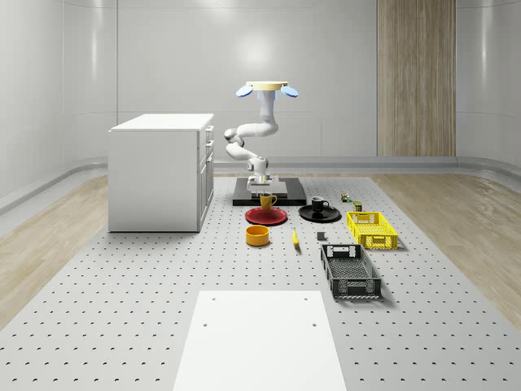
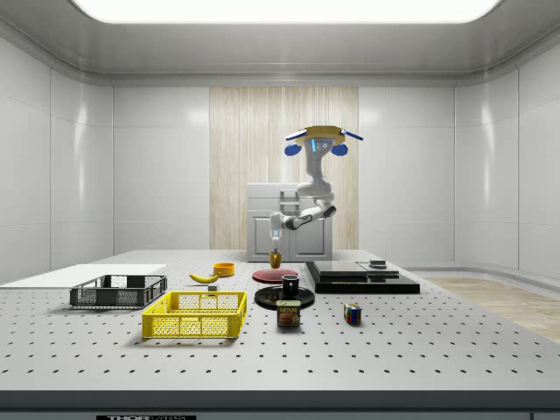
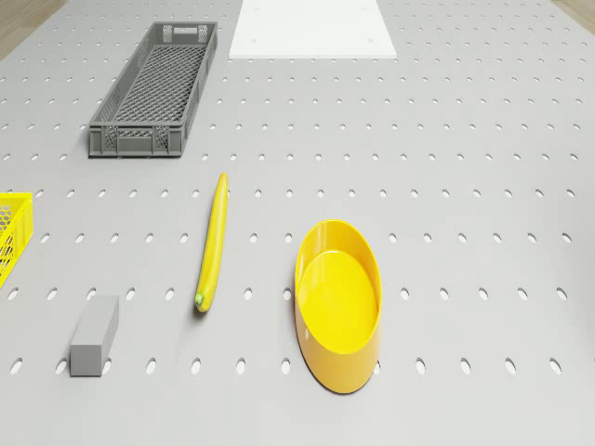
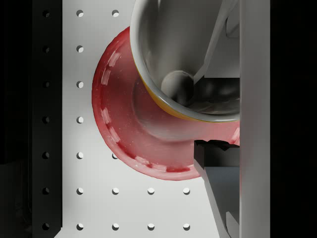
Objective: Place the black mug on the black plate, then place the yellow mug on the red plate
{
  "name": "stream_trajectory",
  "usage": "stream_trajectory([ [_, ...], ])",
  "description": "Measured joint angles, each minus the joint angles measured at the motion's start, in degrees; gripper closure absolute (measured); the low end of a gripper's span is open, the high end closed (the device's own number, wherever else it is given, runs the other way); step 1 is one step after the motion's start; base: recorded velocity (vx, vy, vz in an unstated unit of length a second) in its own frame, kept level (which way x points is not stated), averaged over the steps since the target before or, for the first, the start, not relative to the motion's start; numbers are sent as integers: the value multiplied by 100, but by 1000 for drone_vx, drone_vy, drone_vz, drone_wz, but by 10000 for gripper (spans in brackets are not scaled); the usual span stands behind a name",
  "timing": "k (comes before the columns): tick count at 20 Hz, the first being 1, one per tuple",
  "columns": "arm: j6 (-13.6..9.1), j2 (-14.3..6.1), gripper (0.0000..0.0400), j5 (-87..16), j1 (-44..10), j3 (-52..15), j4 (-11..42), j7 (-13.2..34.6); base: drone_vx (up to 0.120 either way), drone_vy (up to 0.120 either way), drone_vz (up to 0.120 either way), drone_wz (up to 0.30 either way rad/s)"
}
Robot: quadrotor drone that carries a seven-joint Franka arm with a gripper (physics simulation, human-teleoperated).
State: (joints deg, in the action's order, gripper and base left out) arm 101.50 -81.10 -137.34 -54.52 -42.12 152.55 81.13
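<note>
We hover over the far end of the table, our gripper [image 1: 265,191] open around the yellow mug's [image 1: 267,200] rim, the mug upright directly over the red plate [image 1: 266,216]; black mug [image 1: 318,204] sits on black plate [image 1: 320,213].

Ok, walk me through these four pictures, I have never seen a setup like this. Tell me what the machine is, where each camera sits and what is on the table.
The machine is a flying drone with a jointed arm hanging under it, ending in a two-finger gripper. It hovers behind the red plate.

One camera looks down on everything, one looks from the side, one sits on the drone and one on the wrist.

The gripper is open around the rim of the yellow mug, just over the red plate; the wrist view looks into the mug. The black mug already stands on the black plate.

Also on the table: a yellow bowl, a banana, a yellow crate, a grey crate and a white cabinet.
</note>
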Motion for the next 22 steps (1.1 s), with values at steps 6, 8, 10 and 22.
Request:
stream_trajectory([
  [6,97,109,226,-158,-3,158,-202,-69,0,0,0,0],
  [8,109,138,137,-192,3,190,-240,-87,0,0,0,0],
  [10,98,150,83,-201,22,194,-240,-103,0,0,0,0],
  [22,-166,75,5,3,227,-43,111,-161,0,0,0,0],
])
